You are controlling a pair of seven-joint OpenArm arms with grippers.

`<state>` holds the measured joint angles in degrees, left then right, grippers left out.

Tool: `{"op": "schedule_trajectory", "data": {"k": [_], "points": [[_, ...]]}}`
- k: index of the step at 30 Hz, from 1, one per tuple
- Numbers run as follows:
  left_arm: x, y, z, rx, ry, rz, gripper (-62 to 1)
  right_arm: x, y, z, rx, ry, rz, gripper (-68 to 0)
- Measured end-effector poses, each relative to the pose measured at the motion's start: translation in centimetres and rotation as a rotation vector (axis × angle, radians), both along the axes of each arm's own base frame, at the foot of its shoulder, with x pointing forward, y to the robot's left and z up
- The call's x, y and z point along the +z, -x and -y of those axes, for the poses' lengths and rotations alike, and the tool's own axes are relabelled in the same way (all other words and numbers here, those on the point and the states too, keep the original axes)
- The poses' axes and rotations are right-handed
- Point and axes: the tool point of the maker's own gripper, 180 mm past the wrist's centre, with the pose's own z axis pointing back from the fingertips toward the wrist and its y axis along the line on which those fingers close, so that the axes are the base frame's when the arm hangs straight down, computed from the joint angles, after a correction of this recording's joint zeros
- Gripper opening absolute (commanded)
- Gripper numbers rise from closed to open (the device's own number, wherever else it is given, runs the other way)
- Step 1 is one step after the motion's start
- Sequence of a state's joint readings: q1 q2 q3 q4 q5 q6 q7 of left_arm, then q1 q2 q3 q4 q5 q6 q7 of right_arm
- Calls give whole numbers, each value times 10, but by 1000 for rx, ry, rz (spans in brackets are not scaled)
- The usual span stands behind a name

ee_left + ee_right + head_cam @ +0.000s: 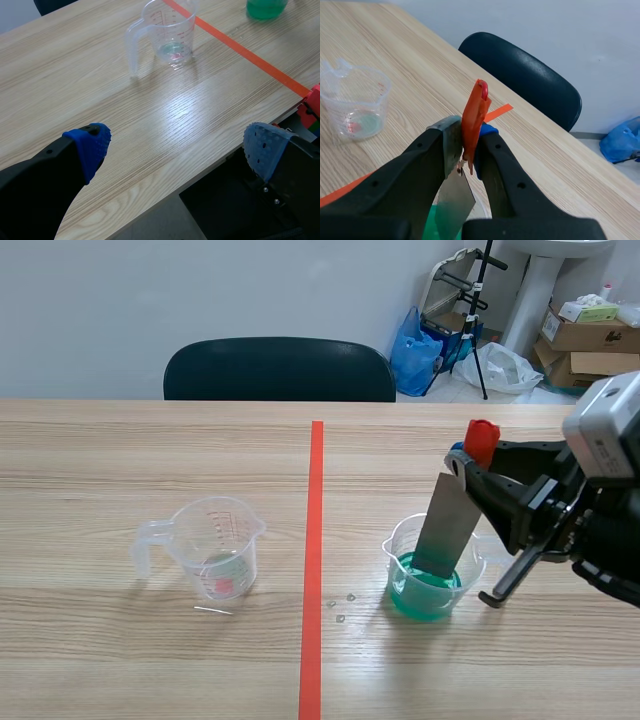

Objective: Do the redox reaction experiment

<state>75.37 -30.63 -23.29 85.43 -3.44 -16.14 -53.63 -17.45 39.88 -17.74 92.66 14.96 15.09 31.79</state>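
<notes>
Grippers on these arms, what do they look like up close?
Both the left gripper and right gripper have two thick, curved black fingers tipped with soft blue dotted pads. A boxy grey-and-white camera housing sits on the right arm's wrist.

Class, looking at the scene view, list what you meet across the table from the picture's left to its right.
Clear measuring cup → orange tape line → cup of green liquid, with a metal scraper standing in it → right arm.
</notes>
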Motion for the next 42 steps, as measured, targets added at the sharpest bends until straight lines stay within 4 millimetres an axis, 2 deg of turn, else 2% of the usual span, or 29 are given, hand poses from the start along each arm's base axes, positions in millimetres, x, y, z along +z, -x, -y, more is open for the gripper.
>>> {"op": "schedule_trajectory", "data": {"k": [10,23,33,42], "points": [[0,0,0,0,0,-1,-43,27,6,-1,-6,60,24,-656],[0,0,0,0,0,-1,-43,70,13,-8,-25,34,40,-656],[0,0,0,0,0,0,-43,86,11,-9,-34,26,20,-656],[0,0,0,0,0,0,-43,87,7,-3,-61,54,12,-656]]}}
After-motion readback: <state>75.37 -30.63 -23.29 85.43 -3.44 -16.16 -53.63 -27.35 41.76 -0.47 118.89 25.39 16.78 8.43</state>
